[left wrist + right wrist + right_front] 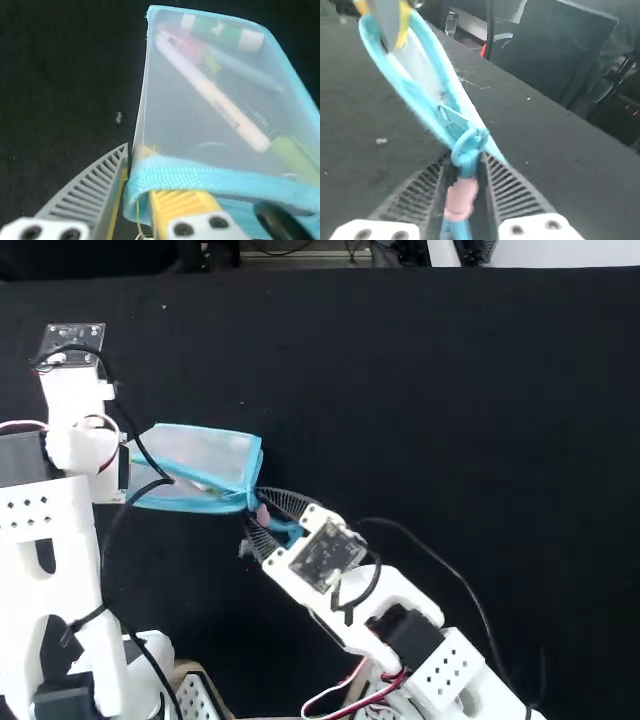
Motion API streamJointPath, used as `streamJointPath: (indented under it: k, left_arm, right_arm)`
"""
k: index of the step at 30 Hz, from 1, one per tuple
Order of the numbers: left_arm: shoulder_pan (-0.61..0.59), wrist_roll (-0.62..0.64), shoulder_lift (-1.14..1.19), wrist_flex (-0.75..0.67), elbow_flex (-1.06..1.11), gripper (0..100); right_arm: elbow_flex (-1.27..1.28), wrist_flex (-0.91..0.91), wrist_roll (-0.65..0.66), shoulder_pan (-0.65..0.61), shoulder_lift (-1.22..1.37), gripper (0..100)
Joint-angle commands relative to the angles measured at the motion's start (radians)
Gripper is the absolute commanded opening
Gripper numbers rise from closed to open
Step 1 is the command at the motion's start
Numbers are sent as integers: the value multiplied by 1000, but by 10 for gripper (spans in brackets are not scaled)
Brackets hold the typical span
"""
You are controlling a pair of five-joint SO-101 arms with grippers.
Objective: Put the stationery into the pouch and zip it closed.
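From the high view, we see the pouch (200,468) on the left part of the black table (450,390). Its long axis runs left to right and its teal zip edge faces the near side. The right gripper (262,515) comes in from the near right and meets the pouch's right end.

From the left wrist view, the left gripper (135,155) is clamped on the teal rim at the pouch's left end, with one finger inside the mouth and one outside. The pens (215,100) lie inside along the length of the pouch, so we judge the loading done.

From the right wrist view, the right gripper's fingers are pinched together on the zipper pull (466,150) at the right end. The mouth looks open between there and the far clamp. To zip well, we should keep the left grip firm as an anchor. We should also hold the rim taut and draw the pull straight along the zip line without lifting or twisting it, so the slider does not jam or slip free.
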Motion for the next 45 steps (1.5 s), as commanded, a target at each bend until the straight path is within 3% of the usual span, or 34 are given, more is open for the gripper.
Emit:
streamJointPath:
  k: [1, 5, 11, 20, 29, 37, 40, 45]
  left_arm:
    - [-12, -8, -15, 6, -47, 30]
    - [-12, -8, -15, 5, -47, 30]
    - [-12, -8, -15, 5, -47, 30]
    - [-12, -8, -15, 6, -47, 30]
    - [-12, -8, -15, 6, -47, 30]
    - [-12, -8, -15, 6, -47, 30]
    - [-12, -8, -15, 6, -47, 30]
    - [-12, -8, -15, 6, -47, 30]
  right_arm:
    - [-59, 41, 23, 44, -15, 11]
    - [-217, 199, -11, 87, -15, 11]
    - [-406, 388, -11, 8, -8, 11]
    - [-357, 388, -11, -192, -7, 11]
    - [-418, 393, -11, -249, -7, 11]
    - [-289, 390, -11, -244, -8, 16]
    - [-272, 396, -32, -245, -7, 71]
    - [-228, 387, -249, -244, -7, 208]
